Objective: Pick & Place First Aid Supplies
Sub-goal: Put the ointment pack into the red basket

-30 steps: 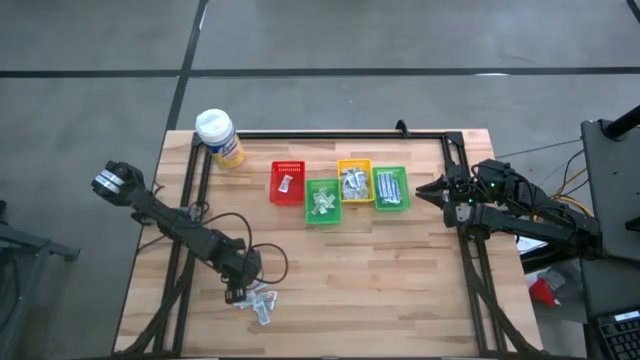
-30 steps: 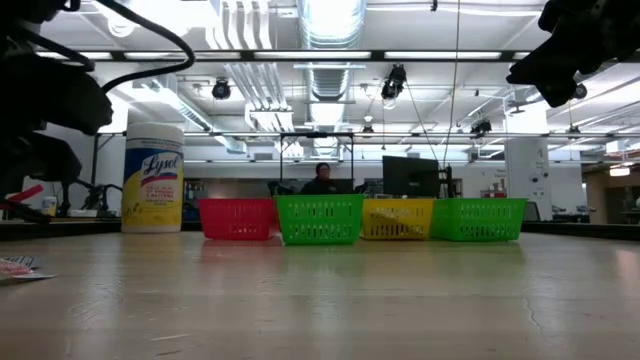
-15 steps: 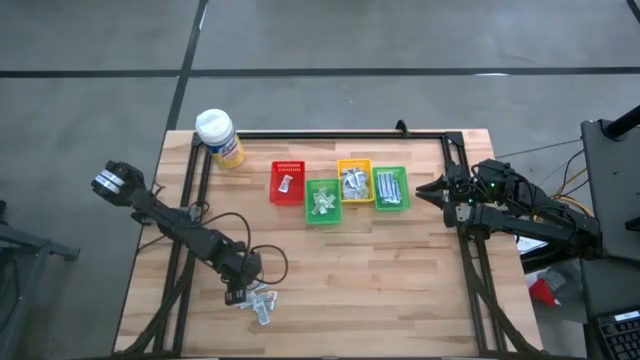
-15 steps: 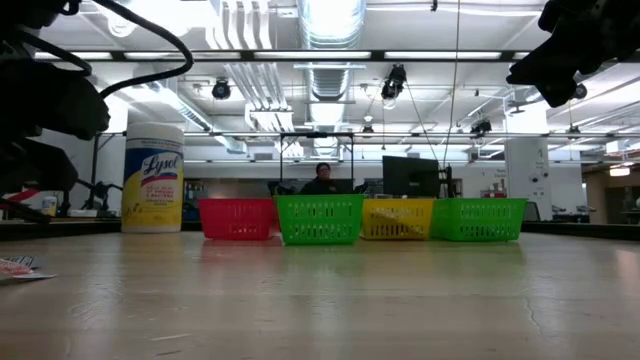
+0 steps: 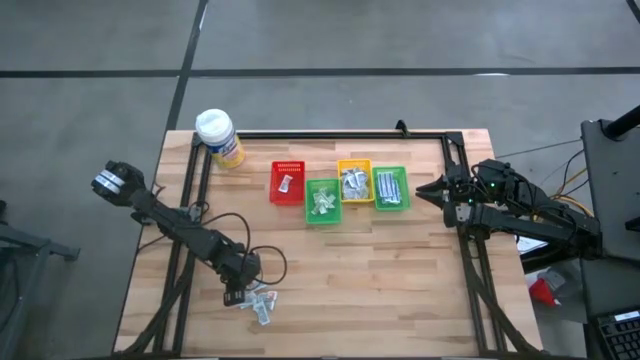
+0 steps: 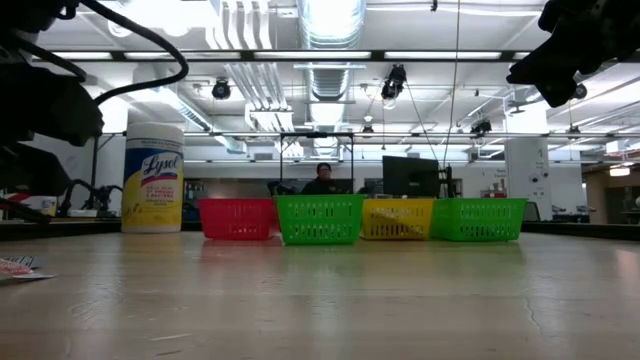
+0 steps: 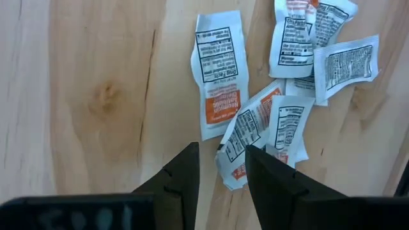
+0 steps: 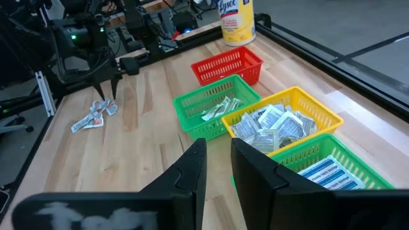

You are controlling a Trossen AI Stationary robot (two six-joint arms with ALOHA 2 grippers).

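With the left end effector (image 7: 220, 167) hovering narrowly parted and empty just over the packets (image 7: 246, 137) on the desk (image 7: 96, 76), it should descend straight, straddling the packet edge directly between its fingers, then close gently without dragging neighbours.

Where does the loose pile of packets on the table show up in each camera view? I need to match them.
High view: pile of packets near the table's front edge, under the left gripper.
Low view: only a sliver at the far left edge.
Left wrist view: fills the upper middle and right.
Right wrist view: small, at left, on the wood.
Shared landmark: the red bin, absent from the left wrist view.
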